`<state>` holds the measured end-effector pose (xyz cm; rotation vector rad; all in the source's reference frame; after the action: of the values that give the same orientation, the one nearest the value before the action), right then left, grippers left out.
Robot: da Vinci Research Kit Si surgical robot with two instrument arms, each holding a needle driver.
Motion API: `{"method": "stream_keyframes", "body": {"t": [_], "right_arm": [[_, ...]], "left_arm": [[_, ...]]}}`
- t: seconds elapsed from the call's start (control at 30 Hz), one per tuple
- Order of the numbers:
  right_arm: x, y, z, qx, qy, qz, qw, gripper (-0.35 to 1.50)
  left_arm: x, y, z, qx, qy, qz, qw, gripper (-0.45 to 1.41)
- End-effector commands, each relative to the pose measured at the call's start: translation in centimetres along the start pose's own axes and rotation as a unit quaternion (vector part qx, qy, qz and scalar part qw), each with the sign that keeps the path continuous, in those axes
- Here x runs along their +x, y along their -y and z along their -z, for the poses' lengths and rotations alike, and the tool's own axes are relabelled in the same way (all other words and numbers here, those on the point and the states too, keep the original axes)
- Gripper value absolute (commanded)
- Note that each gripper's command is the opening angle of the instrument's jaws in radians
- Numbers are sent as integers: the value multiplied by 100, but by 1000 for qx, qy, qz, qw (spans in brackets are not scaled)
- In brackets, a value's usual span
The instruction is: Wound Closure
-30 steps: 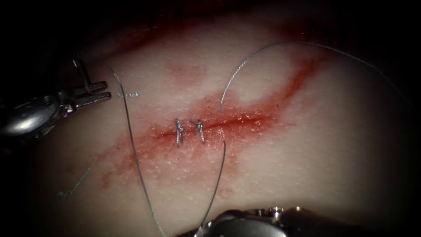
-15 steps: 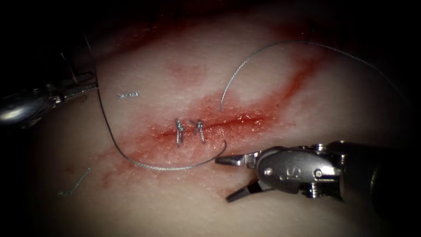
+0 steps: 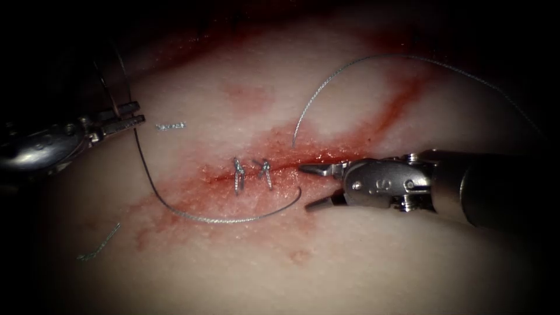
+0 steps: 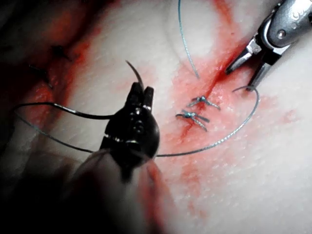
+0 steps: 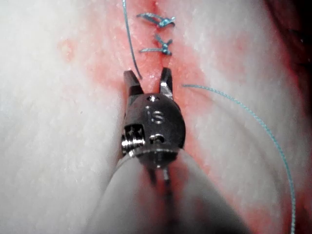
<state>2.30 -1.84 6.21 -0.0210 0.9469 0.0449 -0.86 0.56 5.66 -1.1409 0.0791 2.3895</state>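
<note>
The tissue (image 3: 350, 262) is lying across the frame, its cut (image 3: 326, 158) running through the red fluid (image 3: 192, 192) at centre, with two finished stitches (image 3: 252, 174) crossing its left part. The right tool (image 3: 313, 186) is entering from the right edge; half a second ago it was lower, below the cut, and it is now sitting right at the cut, jaws spread wide and holding nothing. That is bringing it level with the open stretch of the wound, just right of the stitches. The left tool (image 3: 125, 116), at the left edge, is gripping the needle (image 4: 135, 74) with closed jaws, apparently near its thread end; the needle is clear of the tissue, well left of the cut. The thread (image 3: 221, 220) is sagging from there along the tissue, its curve ending just beside the right tool's lower jaw. Cut ends of thread (image 3: 96, 248) are lying at lower left.
</note>
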Motion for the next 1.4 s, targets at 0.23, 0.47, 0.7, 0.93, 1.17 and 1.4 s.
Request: {"method": "stream_keyframes", "body": {"t": [0.23,0.47,0.7,0.93,1.17,1.4], "right_arm": [[-6,8,-17,-4,2,1,1000,-33],[-6,8,-15,3,1,1,1000,64],[-8,5,-8,11,7,2,1000,89],[-6,10,-13,7,7,2,1000,84],[-3,10,-22,1,5,0,1000,14],[-5,18,-21,16,9,5,1000,-35]], "left_arm": [[-2,-3,-8,0,0,1,1000,-45],[-2,-3,-8,-1,-1,1,1000,-45],[-2,-3,-8,0,0,1,1000,-45],[-2,-4,-9,-1,-1,1,1000,-45],[-2,-4,-9,0,0,1,1000,-45],[-2,-4,-9,-1,1,1,1000,-45]]}}
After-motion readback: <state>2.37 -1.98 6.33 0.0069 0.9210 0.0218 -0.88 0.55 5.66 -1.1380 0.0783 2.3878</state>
